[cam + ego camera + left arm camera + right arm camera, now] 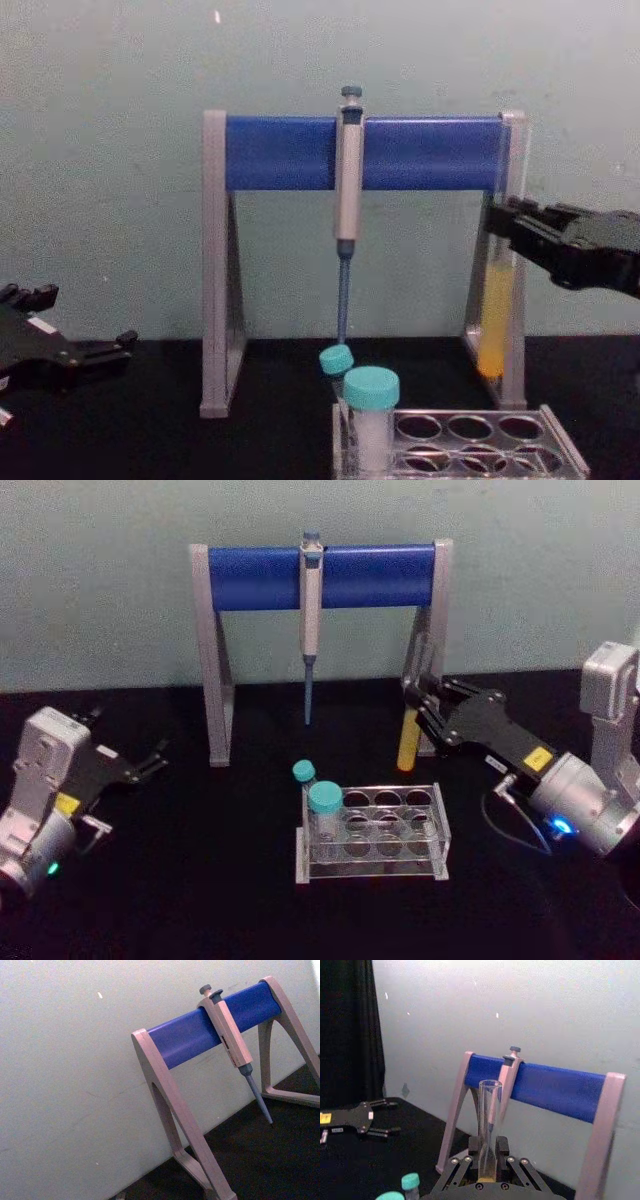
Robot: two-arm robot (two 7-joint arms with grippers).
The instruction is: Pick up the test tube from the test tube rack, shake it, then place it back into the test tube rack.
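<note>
My right gripper [416, 692] is shut on the test tube [408, 748], a clear glass tube with yellow liquid in its lower part. It holds the tube roughly upright in the air, behind and to the right of the test tube rack [440, 828], near the stand's right leg. In the chest view the test tube [495, 322] hangs beside the stand's right leg. The right wrist view shows the tube [489, 1120] clamped between the fingers [473, 1146]. My left gripper [152, 761] rests open and holds nothing at the far left of the table.
Two teal-capped vials [325, 798] stand in the rack's left holes. Behind it rises a grey-and-blue pipette stand [260, 576] with a grey pipette [311, 600] hanging from its bar. The table is black, with a pale wall close behind.
</note>
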